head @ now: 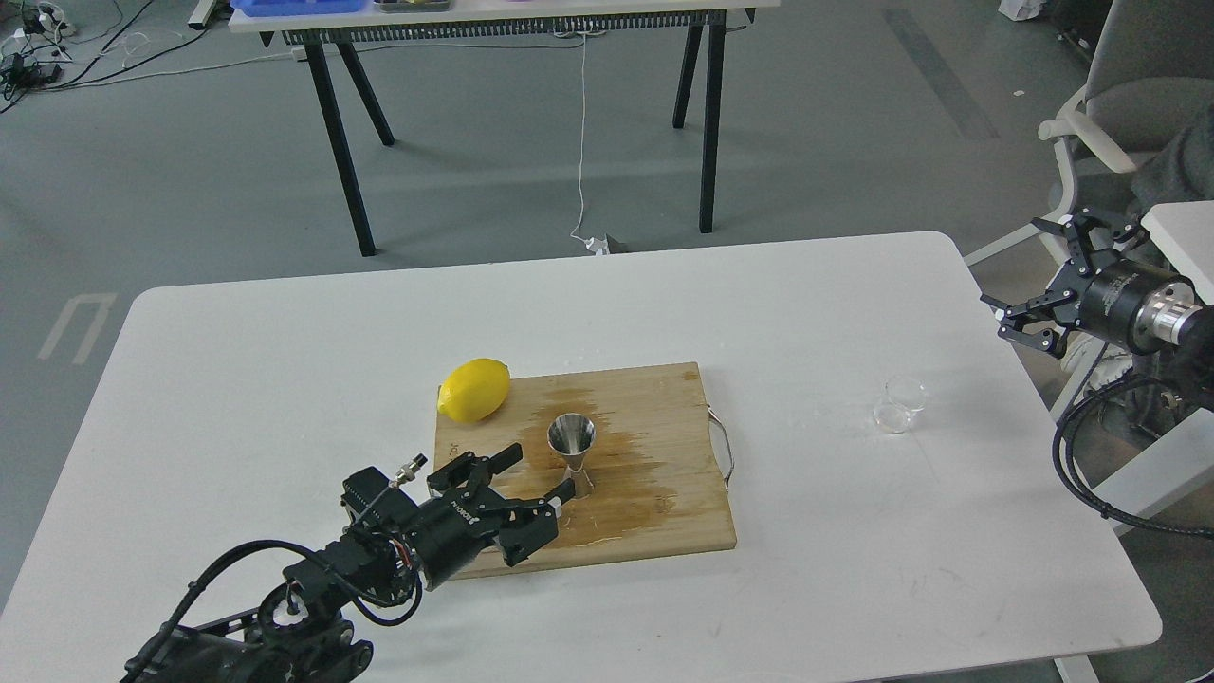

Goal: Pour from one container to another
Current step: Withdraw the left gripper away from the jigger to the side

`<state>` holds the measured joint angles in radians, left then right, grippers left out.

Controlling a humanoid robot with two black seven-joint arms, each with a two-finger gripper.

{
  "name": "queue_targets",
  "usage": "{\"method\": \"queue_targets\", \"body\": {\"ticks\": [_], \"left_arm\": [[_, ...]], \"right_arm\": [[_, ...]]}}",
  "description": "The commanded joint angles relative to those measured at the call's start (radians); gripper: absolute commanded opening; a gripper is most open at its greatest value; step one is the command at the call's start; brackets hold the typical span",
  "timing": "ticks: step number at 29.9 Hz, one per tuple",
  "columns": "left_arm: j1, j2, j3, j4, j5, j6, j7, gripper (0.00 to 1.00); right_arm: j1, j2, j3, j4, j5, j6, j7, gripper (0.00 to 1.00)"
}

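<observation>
The steel hourglass jigger (573,451) stands upright on the wooden cutting board (654,493), in a wet patch. My left gripper (541,471) is open just left of the jigger, its fingers spread and holding nothing. The small clear glass cup (899,404) sits alone on the white table (285,379) at the right. My right gripper (1029,275) hangs open beyond the table's right edge, above and to the right of the glass cup, with nothing in it.
A yellow lemon (474,389) lies at the board's far left corner. The board has a metal handle (726,455) on its right side. A chair (1129,104) stands at the far right, another table (503,19) beyond.
</observation>
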<state>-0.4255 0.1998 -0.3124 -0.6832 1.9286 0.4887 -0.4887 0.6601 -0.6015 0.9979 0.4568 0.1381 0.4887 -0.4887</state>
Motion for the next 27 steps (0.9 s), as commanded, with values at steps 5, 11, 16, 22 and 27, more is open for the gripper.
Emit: {"method": "queue_targets", "body": {"ticks": [5,11,16,22,27], "left_arm": [[0.085,0.323,0.015,-0.183,-0.195,0.0,0.0,0.94],[0.071,0.455,-0.016,-0.314,-0.531,0.0,0.0,0.94],[0.065,0.483,-0.276,-0.36,-0.758,-0.136,0.0,0.94],[0.06,0.486,-0.585,-0.314,-0.971,-0.779,0.0,0.96],[-0.05,0.524,-0.594,-0.185,-1.071,-0.977,0.0,0.99]], "right_arm": [[0.0,0.0,0.004,-0.001,0.0,0.0,0.0,0.99],[0.0,0.003,0.016,-0.001,0.0,0.0,0.0,0.99],[0.0,0.006,0.03,0.0,0.0,0.0,0.0,0.99],[0.0,0.032,0.059,0.0,-0.002,0.0,0.0,0.99],[0.01,0.115,0.091,-0.009,-0.003,0.0,0.0,0.99]]}}
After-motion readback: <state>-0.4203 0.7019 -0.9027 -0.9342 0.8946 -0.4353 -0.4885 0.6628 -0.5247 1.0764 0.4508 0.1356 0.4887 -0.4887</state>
